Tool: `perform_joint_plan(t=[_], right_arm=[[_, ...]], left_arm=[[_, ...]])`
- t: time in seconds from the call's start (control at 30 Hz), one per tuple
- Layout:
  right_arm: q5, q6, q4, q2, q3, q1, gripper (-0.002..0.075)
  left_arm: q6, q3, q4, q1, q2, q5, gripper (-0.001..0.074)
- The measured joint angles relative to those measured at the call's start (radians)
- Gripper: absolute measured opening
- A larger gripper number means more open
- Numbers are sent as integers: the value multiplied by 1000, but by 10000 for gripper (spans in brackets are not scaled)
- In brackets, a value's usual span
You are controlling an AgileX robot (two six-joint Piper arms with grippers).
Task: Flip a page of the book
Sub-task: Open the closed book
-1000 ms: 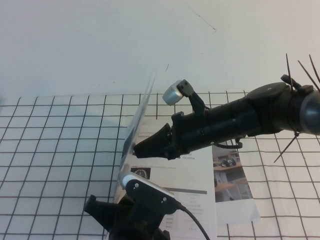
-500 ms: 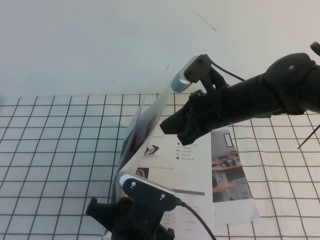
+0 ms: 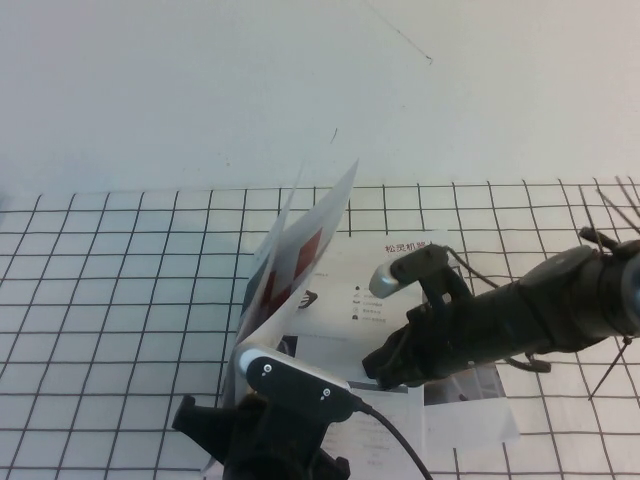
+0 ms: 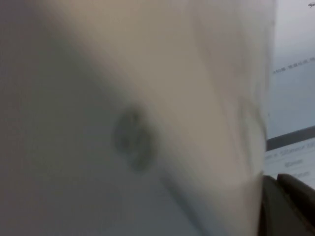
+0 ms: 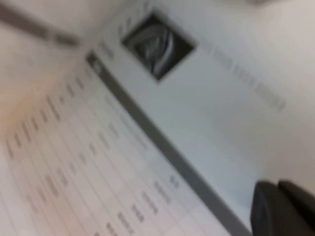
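**Page Stood Upright at Spine; Neither Gripper's Hold Confirmed**

Nearest the camera, the left gripper [image 3: 205, 425] sat at the book's [image 3: 390, 290] near edge, by the foot of the raised leaf, seemingly steadying it; its fingers were hidden, so I cannot tell their state. The right gripper [image 3: 372, 366] hovered low over the open inner sheet, apart from the leaf; it was closed. Further back, the page [image 3: 300, 250] stood near-vertical above the spine, judged mid-turn. A second booklet [image 3: 470, 385] lay partly beneath the right arm. The left wrist view showed mostly blurred paper.
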Motion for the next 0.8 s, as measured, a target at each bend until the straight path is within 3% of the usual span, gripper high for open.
perform_joint_plan(t=[0.17,0.5,0.63,0.8], right_arm=[[81,-29,89,68,-1,-11,1],[85,-7,106,69,20,-11,1],[83,-11,111,46,56,-11,1],[83,-15,100,27,76,-11,1]], left_arm=[[0,0,10,2,0,0,-3],[23,0,14,15,-41,79,-4],[59,0,-1,79,-101,79,-3],[154,0,-19,254,-157,33,-3]])
